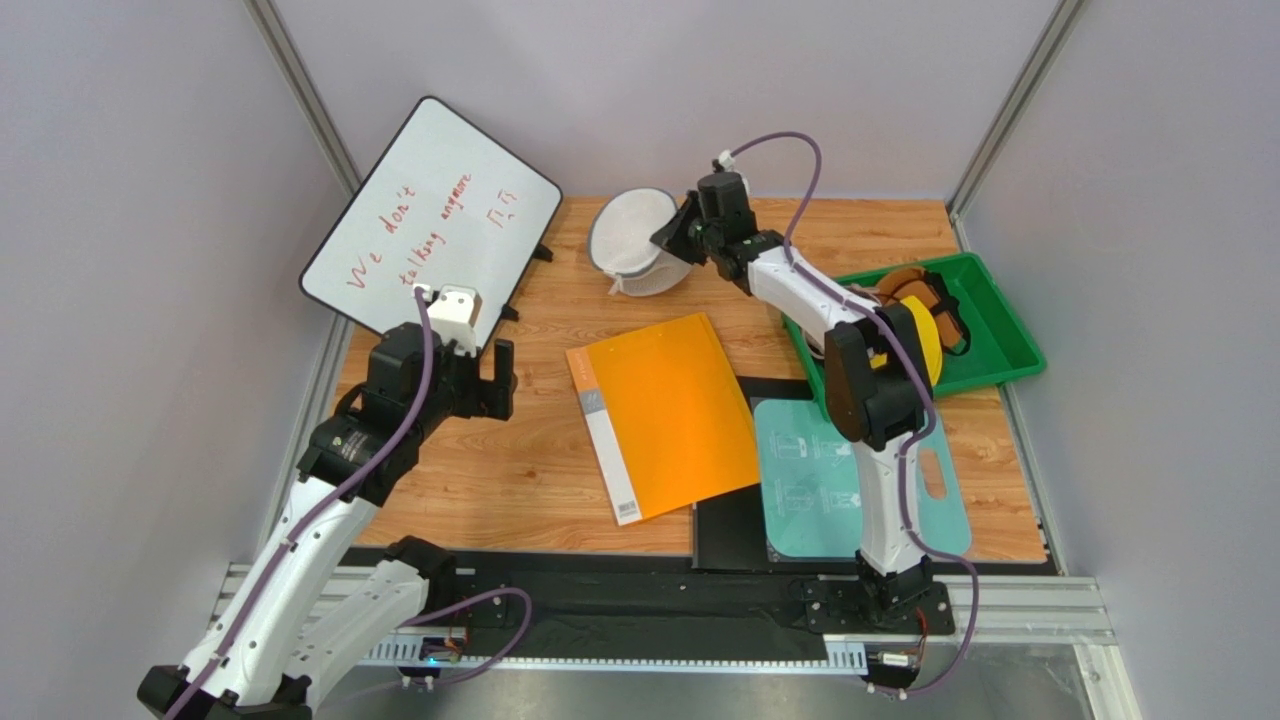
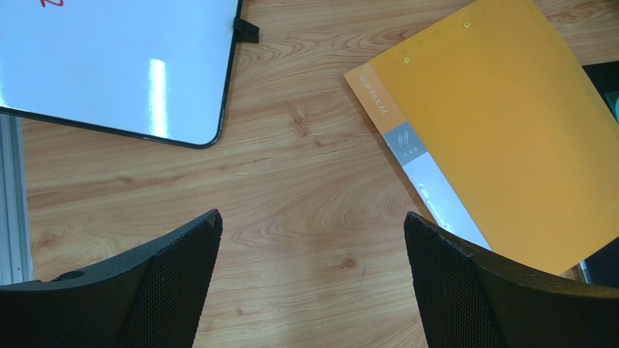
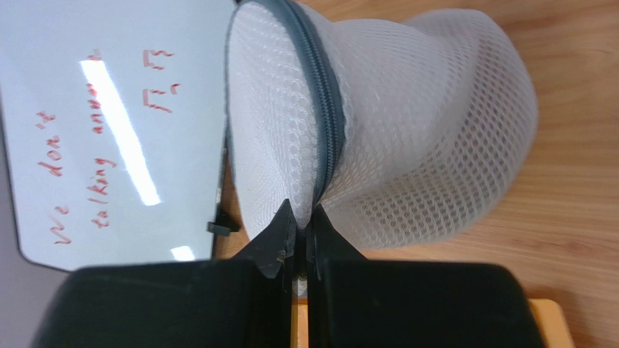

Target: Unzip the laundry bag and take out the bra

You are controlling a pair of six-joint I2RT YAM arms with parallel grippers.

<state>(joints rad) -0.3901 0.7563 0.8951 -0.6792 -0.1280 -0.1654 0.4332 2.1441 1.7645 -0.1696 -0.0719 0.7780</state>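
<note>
The wooden surface [image 1: 511, 465] carries the laundry bag [image 3: 407, 130] at its far edge, beside the whiteboard [image 1: 428, 210]. The right arm stretches forward, the right gripper [image 3: 304, 217] pinching the bag at its zipper [image 3: 323, 109]. The left arm is bent, the left gripper [image 2: 312, 239] spread wide over bare wood near the orange folder [image 2: 501, 123].
</note>
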